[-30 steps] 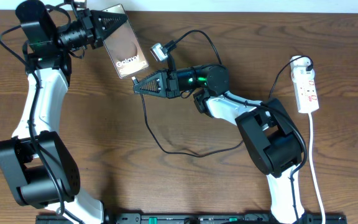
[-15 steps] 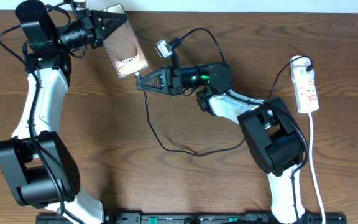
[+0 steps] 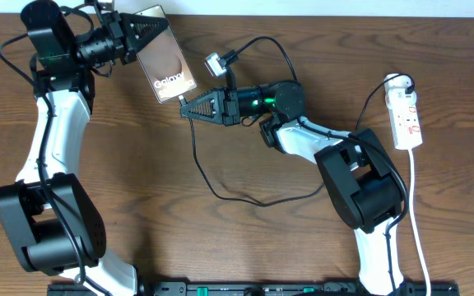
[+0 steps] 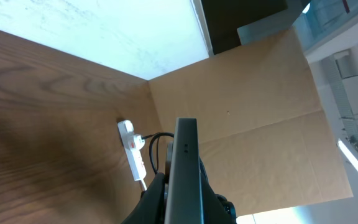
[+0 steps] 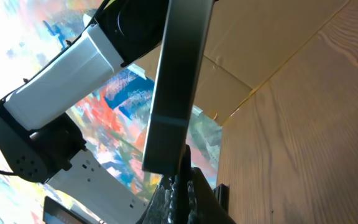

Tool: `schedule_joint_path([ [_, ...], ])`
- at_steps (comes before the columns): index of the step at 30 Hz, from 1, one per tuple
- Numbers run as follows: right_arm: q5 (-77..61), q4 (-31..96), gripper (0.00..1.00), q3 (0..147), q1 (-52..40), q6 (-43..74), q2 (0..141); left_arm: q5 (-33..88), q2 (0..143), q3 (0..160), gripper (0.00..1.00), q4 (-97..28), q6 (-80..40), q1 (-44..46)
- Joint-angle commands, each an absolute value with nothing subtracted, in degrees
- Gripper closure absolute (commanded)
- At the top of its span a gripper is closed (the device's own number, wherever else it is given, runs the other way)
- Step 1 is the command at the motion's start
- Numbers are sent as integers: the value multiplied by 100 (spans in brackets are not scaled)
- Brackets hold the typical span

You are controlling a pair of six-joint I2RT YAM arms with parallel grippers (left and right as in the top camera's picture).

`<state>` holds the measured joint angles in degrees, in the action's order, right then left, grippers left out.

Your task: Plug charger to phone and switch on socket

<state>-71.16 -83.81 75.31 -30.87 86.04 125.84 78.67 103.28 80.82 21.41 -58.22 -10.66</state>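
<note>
Phone (image 3: 164, 66): flat dark grey-brown slab with white "Galaxy" lettering, held tilted off the desk (image 3: 245, 247) at the upper left. Left jaws are clamped on its upper end. Both wrist views show it edge-on, thin and dark. Right jaws are closed on the tip of the charger (image 3: 212, 185), right at the phone's lower edge, and the black cable loops across the desk. Socket (image 3: 406, 115): white strip at far right, well apart.

The phone (image 3: 161, 56) reads "Galaxy".
</note>
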Motion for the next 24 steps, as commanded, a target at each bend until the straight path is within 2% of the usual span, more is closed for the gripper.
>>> schedule_joint_path([
  [1,-7065,-8401,99,7564,-3118,8455,12586,7907,10191,8121,92,2198,-5747,-1079],
  [24,-7059,-8552,99,7564,-3170,8458,12586,8230,10191,8121,93,2198,-5509,-1079],
])
